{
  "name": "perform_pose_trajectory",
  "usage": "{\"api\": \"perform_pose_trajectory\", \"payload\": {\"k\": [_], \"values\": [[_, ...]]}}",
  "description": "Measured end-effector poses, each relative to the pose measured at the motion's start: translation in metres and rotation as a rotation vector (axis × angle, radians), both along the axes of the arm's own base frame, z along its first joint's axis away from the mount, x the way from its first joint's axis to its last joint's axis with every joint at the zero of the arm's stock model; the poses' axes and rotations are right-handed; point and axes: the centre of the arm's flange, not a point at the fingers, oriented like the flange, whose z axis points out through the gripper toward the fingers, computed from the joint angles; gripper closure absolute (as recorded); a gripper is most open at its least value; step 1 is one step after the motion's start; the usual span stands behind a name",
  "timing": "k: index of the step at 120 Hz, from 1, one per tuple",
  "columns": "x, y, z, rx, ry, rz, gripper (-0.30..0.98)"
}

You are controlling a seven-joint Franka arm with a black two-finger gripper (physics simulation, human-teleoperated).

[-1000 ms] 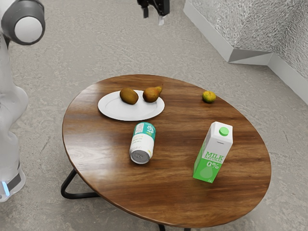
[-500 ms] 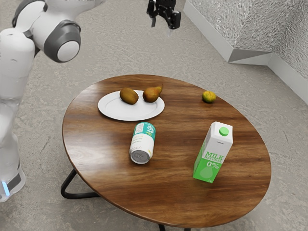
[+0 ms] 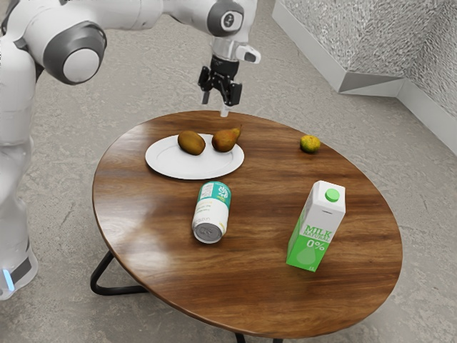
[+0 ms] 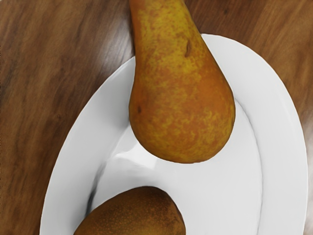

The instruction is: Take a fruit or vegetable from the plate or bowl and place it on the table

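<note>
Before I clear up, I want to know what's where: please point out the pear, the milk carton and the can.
Pear (image 4: 182, 107): wrist view, its rounded body.
Milk carton (image 3: 312, 227): exterior view, its front.
Can (image 3: 211, 211): exterior view, its side.

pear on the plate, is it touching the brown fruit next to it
No, the wrist view shows a bare stretch of the plate between the pear and the brown fruit.

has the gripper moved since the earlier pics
Yes: in the exterior view the gripper is lower, having come down toward the plate and its pear, which lie where they did.
</note>
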Motion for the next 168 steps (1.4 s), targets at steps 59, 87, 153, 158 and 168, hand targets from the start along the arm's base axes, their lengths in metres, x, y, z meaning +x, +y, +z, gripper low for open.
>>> {"api": "perform_pose_trajectory", "payload": {"k": [59,87,153,158,168], "values": [[0.0,-0.007,-0.015,-0.015,0.019,-0.086,0.02],[-0.02,-0.033,-0.007,-0.033,0.021,-0.168,0.02],[-0.073,-0.076,0.019,0.014,0.065,-0.248,0.02],[-0.094,-0.063,0.013,0.024,0.068,-0.203,0.02],[-0.103,-0.066,-0.002,0.028,0.054,-0.2,0.02]]}}
